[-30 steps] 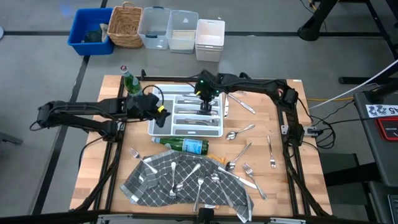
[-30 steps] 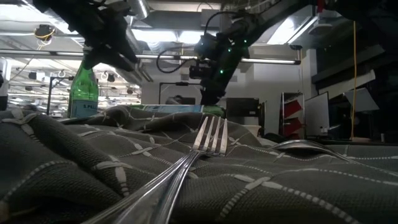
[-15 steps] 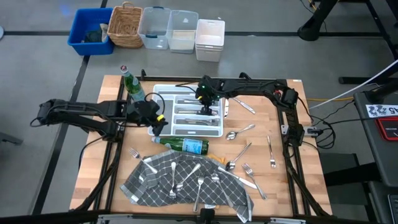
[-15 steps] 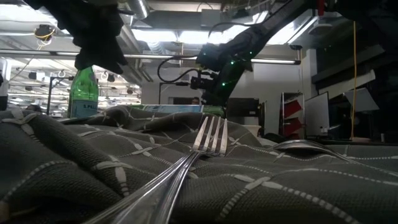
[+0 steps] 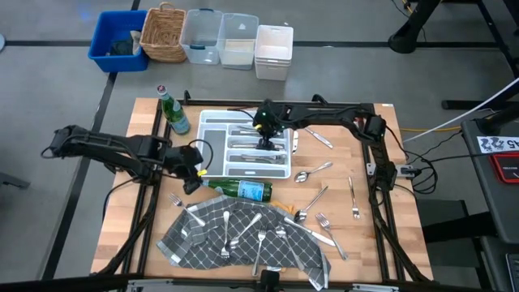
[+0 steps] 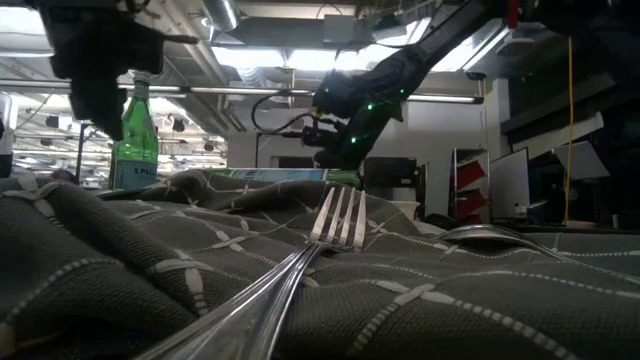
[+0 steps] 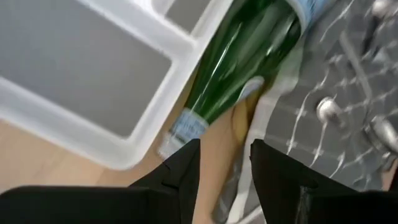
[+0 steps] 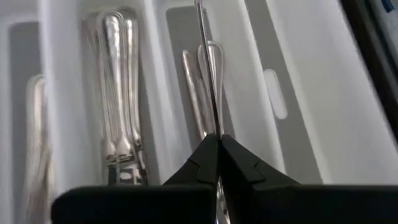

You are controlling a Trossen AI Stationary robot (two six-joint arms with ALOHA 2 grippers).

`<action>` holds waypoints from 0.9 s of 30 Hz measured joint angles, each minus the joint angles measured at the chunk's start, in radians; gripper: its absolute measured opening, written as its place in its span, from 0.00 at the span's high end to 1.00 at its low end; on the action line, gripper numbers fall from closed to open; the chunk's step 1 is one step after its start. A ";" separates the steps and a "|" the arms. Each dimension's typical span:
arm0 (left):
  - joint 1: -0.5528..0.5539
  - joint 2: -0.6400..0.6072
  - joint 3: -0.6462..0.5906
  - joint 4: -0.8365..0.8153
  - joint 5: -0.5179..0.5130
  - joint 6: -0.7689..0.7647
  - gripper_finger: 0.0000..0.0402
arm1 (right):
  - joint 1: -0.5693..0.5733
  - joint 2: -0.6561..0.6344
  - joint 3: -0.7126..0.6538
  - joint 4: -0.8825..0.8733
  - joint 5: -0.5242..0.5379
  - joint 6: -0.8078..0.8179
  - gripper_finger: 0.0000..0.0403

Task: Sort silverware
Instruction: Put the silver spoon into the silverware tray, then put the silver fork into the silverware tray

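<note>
I see bare wood right of the white tray [image 5: 212,166], dotted with loose forks and spoons [image 5: 312,172]. A lying green bottle [image 5: 240,189] blocks the strip between tray and grey cloth [image 5: 235,235].

High view: slanting down over the whole bench [image 5: 369,243].
Low view: bench height, level across the grey checked cloth [image 6: 420,300].
Wrist views: close above the white tray [image 7: 143,152], shared with the high view.

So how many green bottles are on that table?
2: one upright green glass bottle at the far left corner, one lying green glass bottle between white tray and grey cloth.
</note>
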State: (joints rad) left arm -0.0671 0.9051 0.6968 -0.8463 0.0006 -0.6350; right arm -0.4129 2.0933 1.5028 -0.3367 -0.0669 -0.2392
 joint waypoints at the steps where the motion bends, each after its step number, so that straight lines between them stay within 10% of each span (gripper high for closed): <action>1: -0.007 0.000 0.000 -0.015 0.000 0.000 0.68 | 0.000 0.002 -0.001 -0.012 0.001 0.001 0.97; 14: -0.092 0.000 0.000 -0.151 0.047 0.098 0.68 | 0.001 0.016 0.017 -0.009 0.063 0.103 0.75; 27: -0.210 0.001 -0.102 -0.175 0.130 0.252 0.68 | 0.075 0.016 0.181 -0.104 -0.031 0.127 0.73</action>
State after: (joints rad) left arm -0.2768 0.9058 0.5947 -1.0209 0.1310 -0.3832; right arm -0.3382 2.1094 1.6838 -0.4409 -0.0981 -0.1119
